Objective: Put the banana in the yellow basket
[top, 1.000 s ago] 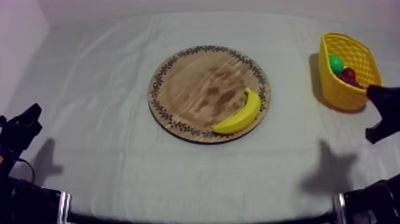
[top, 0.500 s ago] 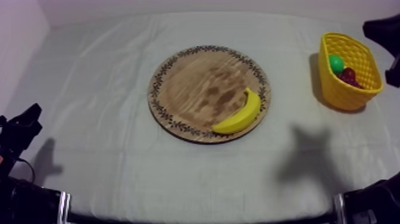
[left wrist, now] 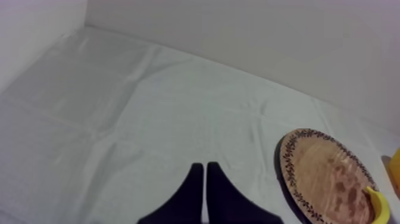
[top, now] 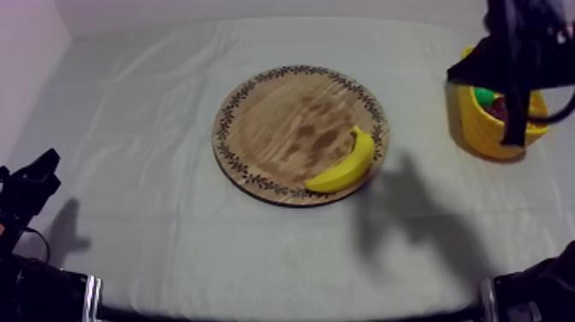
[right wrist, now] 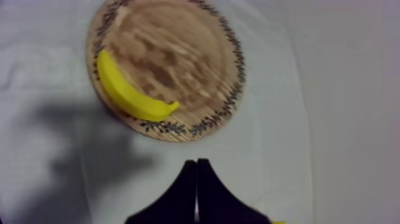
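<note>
Big change in the last 1 second: your right arm (top: pixel 513 51) has moved from its hovering spot at the table's right edge. It has swung up and in, and in the top view it now hangs over the yellow basket (top: pixel 489 137), covering part of it. Its shadow has slid left across the cloth and now touches the right edge of the wooden board (top: pixel 282 128).

The right gripper (right wrist: pixel 196 162) is clenched on nothing, 2 fingers pressed into a narrow wedge. Its own camera looks down on the board with the banana (right wrist: pixel 134 92) lying ahead of the tips.

The banana hasn't budged. It sits on the board along the rim nearest the basket, untouched.

The left gripper (left wrist: pixel 205 167) hasn't moved either. It's parked at its own side, closed and empty, well away from the board.

So my read is that the reach has only just kicked off. You'll want those fingers opened before coming down, since the banana lies flat and curved right by the rim.

As for brands or labels, there's nothing you can read anywhere. The only marking is the dark leafy pattern ringing the board's rim, plus a green fruit (top: pixel 483 95) peeking out of the basket.
</note>
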You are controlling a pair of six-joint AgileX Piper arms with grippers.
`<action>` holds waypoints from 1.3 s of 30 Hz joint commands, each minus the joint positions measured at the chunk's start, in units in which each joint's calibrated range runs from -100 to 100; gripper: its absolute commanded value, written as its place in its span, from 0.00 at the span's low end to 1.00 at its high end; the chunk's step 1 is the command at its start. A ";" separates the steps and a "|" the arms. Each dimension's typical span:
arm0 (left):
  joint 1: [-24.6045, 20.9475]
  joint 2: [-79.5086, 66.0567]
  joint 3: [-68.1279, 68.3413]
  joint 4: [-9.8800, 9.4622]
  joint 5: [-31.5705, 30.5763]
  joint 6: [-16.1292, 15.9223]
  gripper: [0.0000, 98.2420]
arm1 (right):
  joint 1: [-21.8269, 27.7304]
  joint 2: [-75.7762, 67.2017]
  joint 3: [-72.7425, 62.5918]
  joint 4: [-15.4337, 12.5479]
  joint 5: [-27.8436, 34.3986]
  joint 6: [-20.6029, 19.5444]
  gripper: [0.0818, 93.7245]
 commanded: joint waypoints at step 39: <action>0.02 0.00 0.00 0.02 0.00 0.00 0.00 | -6.24 16.59 -3.98 3.63 -0.71 4.17 0.83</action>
